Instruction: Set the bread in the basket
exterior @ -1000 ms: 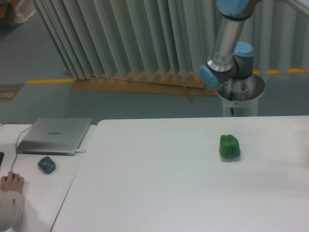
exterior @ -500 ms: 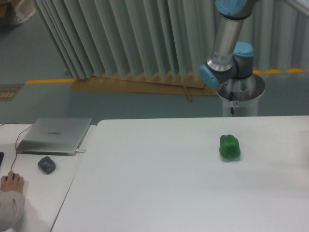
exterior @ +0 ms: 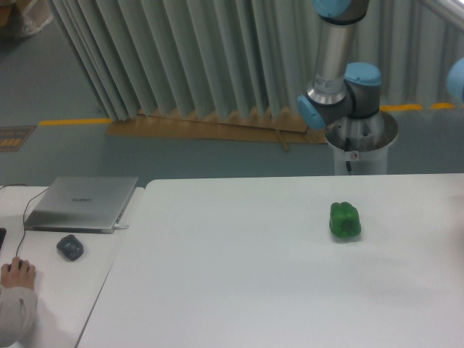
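White table top (exterior: 239, 290) fills about the lower half of the frame. On it, right of centre, one glossy green bell pepper (exterior: 345, 220), standing alone.

Bread: not in view anywhere in the frame. No pale tan lump on the table, none beside the pepper. Basket: not in view either. Both may lie past the right or lower edge; cannot tell.

Arm (exterior: 335, 61): silver tube with blue joint caps, rising from its round base (exterior: 360, 141) behind the table's far edge, upper right of frame. It runs out of the top of the picture. A blue cap (exterior: 457, 80) shows at the right edge. Gripper outside the frame; whether the jaws are wide, narrow or holding something cannot be told.

Progress, as a judgement: nothing here shows the bread resting in a basket, and nothing shows it held. The task could be at its start or under way off frame; the view does not settle it. Left to confirm: bread grasped, carried, set in the basket.

How the bread looks: nothing to report, as it is unseen.

Left of frame, separate desk: closed silver laptop (exterior: 81, 204), dark rounded object (exterior: 69, 247) in front of it, a person's hand (exterior: 17, 274) at the lower left corner.
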Available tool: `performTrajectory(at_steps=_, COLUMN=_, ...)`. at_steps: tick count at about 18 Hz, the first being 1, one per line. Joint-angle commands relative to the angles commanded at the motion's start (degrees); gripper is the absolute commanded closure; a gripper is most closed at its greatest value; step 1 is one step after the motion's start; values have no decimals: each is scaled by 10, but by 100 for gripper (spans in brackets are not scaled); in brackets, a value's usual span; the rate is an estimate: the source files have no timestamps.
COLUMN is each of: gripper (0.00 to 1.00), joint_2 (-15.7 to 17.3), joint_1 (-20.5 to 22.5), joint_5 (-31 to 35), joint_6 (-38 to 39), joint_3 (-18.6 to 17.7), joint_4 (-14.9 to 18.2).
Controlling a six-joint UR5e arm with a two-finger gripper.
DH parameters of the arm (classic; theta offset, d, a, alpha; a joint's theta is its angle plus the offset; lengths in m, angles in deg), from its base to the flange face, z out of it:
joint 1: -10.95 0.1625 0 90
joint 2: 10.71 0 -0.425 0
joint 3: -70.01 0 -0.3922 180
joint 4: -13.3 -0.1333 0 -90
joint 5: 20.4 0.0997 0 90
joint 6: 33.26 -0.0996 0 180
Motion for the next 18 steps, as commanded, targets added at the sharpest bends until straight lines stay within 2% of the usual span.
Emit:
performTrajectory(at_steps=2, gripper=0, joint_2=16, joint_1=-11, joint_5=10, joint_6=0, joint_3=-6, joint_4=1)
performTrajectory(at_steps=5, gripper=0, joint_2=25, joint_1=-40, joint_5=83, joint_6=-1, joint_3=-26, joint_4=5)
performTrajectory(at_steps=7, gripper=0, joint_2=21, joint_1=-67, joint_5=127, joint_6=0, joint_3=-25, joint_4=9)
performTrajectory(at_steps=18, gripper=0, joint_2=21, joint_1=-61, joint_5=98, joint_6=-1, joint_3=-24, joint_4=15)
